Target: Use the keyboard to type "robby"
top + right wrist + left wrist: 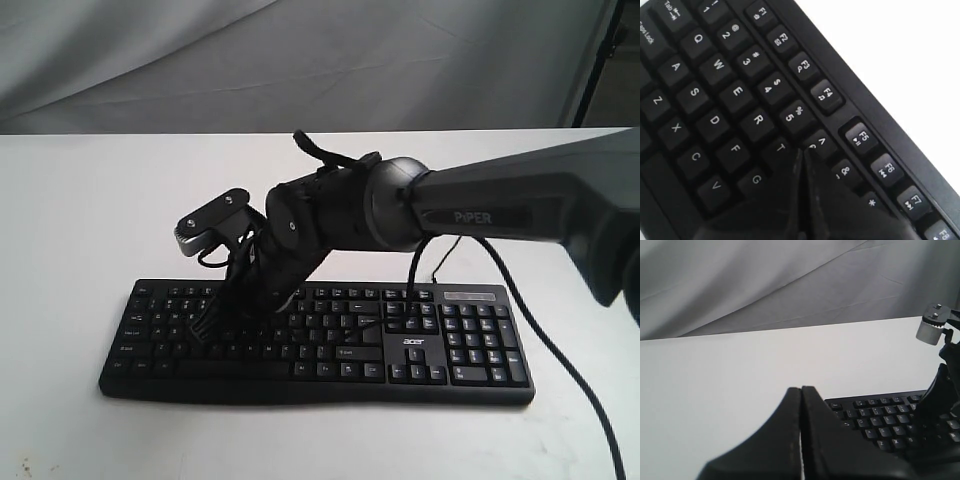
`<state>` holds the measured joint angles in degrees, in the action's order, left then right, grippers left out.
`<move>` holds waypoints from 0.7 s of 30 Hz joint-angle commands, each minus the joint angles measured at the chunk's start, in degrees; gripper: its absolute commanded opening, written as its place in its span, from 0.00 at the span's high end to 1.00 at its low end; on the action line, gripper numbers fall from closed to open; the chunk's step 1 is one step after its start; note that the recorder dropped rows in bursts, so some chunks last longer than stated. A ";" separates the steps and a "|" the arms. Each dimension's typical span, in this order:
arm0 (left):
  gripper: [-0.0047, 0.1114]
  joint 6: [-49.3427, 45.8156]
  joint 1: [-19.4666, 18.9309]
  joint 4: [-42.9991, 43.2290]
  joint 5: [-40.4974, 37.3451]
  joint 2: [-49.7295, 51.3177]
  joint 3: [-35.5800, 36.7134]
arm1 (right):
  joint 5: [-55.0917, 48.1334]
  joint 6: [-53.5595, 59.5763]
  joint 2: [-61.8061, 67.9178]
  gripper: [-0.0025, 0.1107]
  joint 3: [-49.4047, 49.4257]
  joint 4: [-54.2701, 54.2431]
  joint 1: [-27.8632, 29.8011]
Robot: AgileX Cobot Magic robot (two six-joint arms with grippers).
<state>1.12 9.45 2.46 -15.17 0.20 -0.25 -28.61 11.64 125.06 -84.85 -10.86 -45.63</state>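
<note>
The black keyboard point(330, 345) with an acer logo lies across the white table point(80, 200). My right arm reaches over it from the right. Its gripper point(207, 325) is shut, the tips low over the left letter block. In the right wrist view the right gripper point(802, 151) points between the T key point(781, 148) and the 6 key point(816, 144); whether it touches a key I cannot tell. The R key point(758, 120) lies just beside it. In its own wrist view my left gripper point(801, 388) is shut and empty, held off the keyboard's point(875, 415) left end.
A thin black cable point(565, 355) runs from the keyboard's back toward the back of the table, behind the right arm. Grey cloth point(250, 60) hangs behind the table. The right arm's wrist camera point(930, 327) shows at the edge of the left wrist view.
</note>
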 commanded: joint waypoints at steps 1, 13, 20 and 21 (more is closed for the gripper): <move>0.96 0.16 0.36 0.27 0.42 -0.20 0.25 | -1.69 -0.07 -2.00 0.98 0.07 0.43 -0.17; 0.96 0.16 0.36 0.27 0.42 -0.20 0.25 | -4.48 -5.82 -22.67 0.98 10.06 2.94 1.08; 0.96 0.16 0.36 0.27 0.42 -0.20 0.25 | 8.21 -12.60 -48.61 0.98 37.30 5.15 2.76; 0.96 0.16 0.36 0.27 0.42 -0.20 0.25 | 9.89 -12.60 -51.19 0.98 40.03 5.15 2.86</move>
<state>1.12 9.45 2.46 -15.17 0.20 -0.25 -23.87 0.39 80.96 -53.02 -6.82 -43.41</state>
